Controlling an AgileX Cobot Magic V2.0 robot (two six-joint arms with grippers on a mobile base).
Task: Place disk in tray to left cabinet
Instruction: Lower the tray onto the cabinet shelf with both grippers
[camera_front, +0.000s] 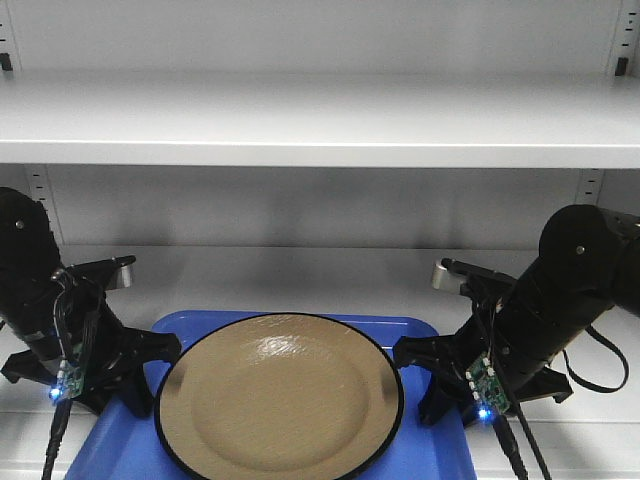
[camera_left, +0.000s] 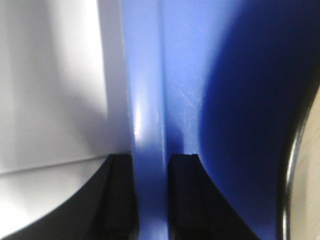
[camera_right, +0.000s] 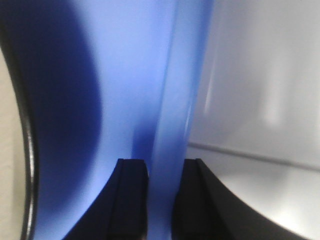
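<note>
Already the tray hung at lower centre, each side rim pinched by the left gripper and right gripper, the disk in it; the left cabinet's shelf lay straight ahead, beyond.

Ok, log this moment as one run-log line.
left gripper: shut on tray rim | right gripper: shut on tray rim | disk: flat in blue tray | tray: at white cabinet shelf

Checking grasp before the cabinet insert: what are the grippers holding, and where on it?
Both hold the blue tray by its side rims: left gripper clamps the left rim, right gripper the right rim. The disk rides in the tray, ungripped.
</note>
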